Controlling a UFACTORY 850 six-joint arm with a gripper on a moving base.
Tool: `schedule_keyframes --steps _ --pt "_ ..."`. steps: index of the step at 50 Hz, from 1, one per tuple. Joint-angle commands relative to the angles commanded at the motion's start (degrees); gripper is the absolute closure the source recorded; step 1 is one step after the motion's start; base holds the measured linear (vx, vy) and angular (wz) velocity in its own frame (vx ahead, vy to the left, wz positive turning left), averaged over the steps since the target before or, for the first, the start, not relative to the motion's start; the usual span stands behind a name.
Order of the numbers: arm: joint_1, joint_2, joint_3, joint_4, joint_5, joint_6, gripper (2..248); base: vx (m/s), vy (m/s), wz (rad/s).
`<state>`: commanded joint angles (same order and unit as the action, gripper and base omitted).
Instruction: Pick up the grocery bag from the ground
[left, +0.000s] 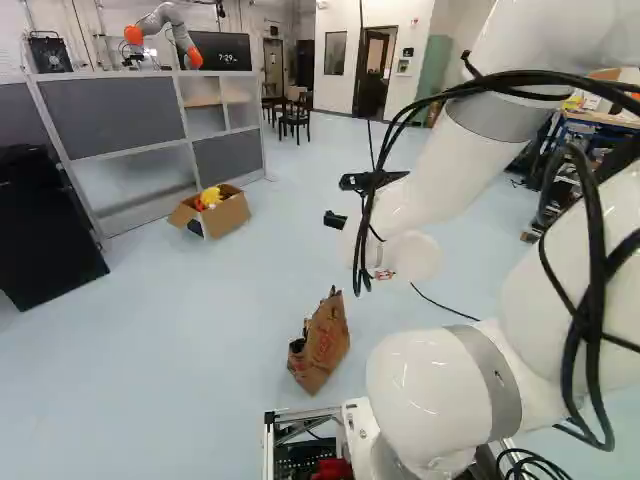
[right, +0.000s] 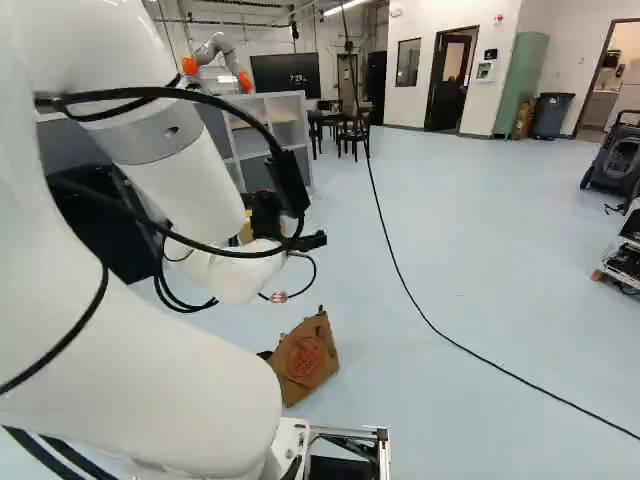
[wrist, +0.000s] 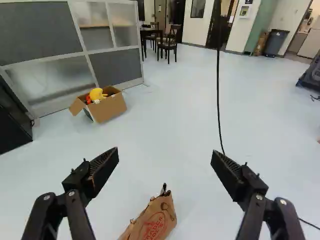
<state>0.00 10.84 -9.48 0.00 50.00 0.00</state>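
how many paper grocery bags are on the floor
1: the brown paper grocery bag on the floor, just ahead of the base. The brown thing beside the far gray bin is too small to identify, and the arm may hide others.

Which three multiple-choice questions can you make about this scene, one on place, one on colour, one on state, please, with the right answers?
1. Where is the grocery bag?
A) on the floor
B) inside the cardboard box
C) on a chair

2. What colour is the bag?
A) green
B) blue
C) brown

3. How is the gripper?
A) shut on the bag
B) open
C) shut and empty

1 A: its base rests on the floor.
2 C: its paper looks brown in all views.
3 B: its fingers stand wide apart.
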Motion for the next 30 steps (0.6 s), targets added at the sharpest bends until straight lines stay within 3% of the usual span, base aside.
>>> schedule_keyframes --steps 17,30 --pt "0.0 -5.0 -4.7 0.0 -1.8 0.0 3 0.000 0.000 0.000" --pt "0.0 -9.1 -8.6 0.0 -7.6 0.0 3 0.000 0.000 0.000"
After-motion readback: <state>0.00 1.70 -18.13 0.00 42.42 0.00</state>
